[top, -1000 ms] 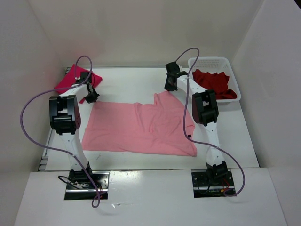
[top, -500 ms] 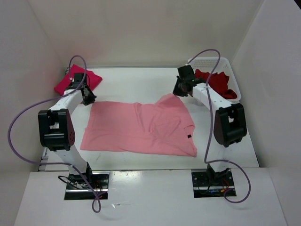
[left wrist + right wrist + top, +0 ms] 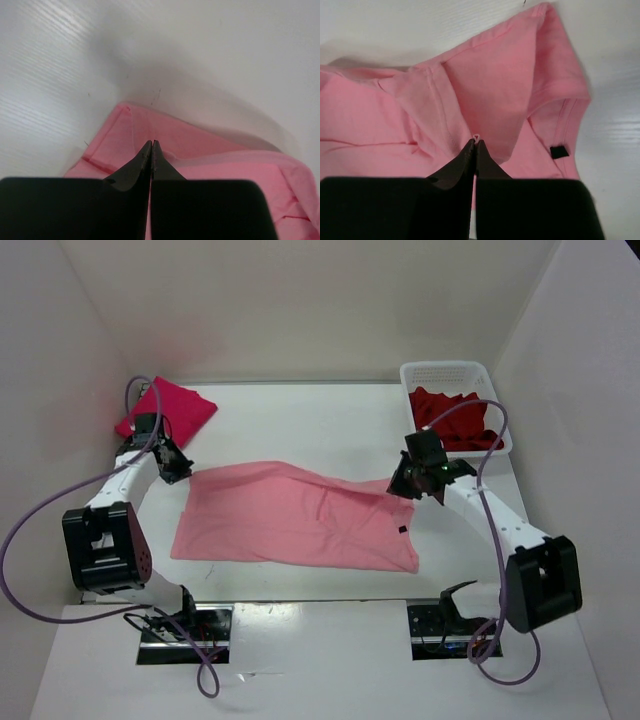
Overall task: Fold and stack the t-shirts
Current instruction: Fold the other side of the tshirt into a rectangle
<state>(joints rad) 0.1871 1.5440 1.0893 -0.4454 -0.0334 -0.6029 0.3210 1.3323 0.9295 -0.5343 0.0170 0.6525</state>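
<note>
Top external view of pale pink t-shirt (image 3: 290,525) spread on the middle of white bench (image 3: 300,420), far edge pinched at both ends.
Grips the far left corner with left tool (image 3: 178,468), jaws pressed together on the hem; grips a nip of cloth near the collar with right tool (image 3: 402,486), jaws likewise closed tight. Looks like holding both far ends so as to carry that edge over toward the near hem for a first fold, keeping the cloth even between them. Leaves crimson-pink t-shirt (image 3: 165,407) lying flat, apparently folded, at the far left, well apart, probably as the start of the stack; leaves dark red t-shirt (image 3: 455,420) crumpled in white lattice basket (image 3: 445,370) at far right, waiting. Sits inside plain white walls (image 3: 300,300), on a smooth, faintly ribbed surface, with soft shadow under the raised cloth.
</note>
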